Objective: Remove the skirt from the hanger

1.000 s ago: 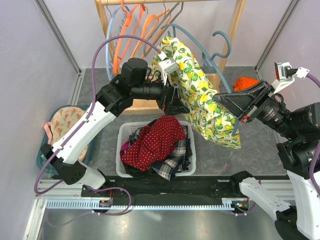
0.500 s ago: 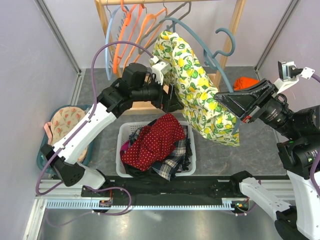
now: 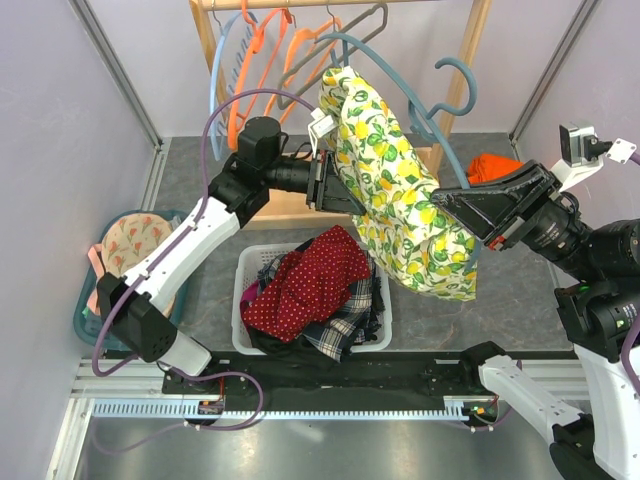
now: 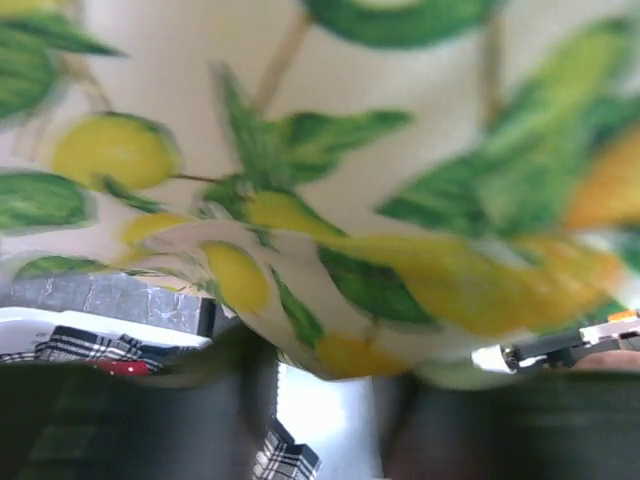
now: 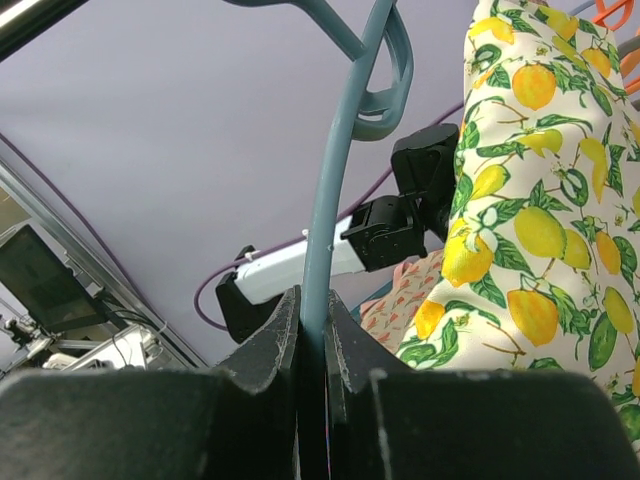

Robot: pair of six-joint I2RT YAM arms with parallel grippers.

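The skirt (image 3: 400, 200) on the hanger is a white one printed with lemons and green leaves, not a plaid one. It hangs slanted from a grey-blue hanger (image 3: 452, 68) above the basket. My right gripper (image 3: 445, 203) is shut on the hanger's bar (image 5: 330, 200), with the skirt (image 5: 540, 230) to its left. My left gripper (image 3: 335, 190) presses in at the skirt's upper left edge. In the left wrist view the cloth (image 4: 330, 150) fills the frame and bunches down at my blurred, shut left gripper (image 4: 325, 375).
A white laundry basket (image 3: 240, 300) below holds a red dotted garment (image 3: 310, 280) and plaid cloth (image 3: 345, 325). A wooden rack (image 3: 470, 60) behind carries orange, light-blue and grey hangers. A teal basket (image 3: 85, 315) sits far left, an orange item (image 3: 490, 165) back right.
My left gripper has closed from wide open onto the cloth. The skirt and hanger have swung slightly right; the right gripper stayed shut.
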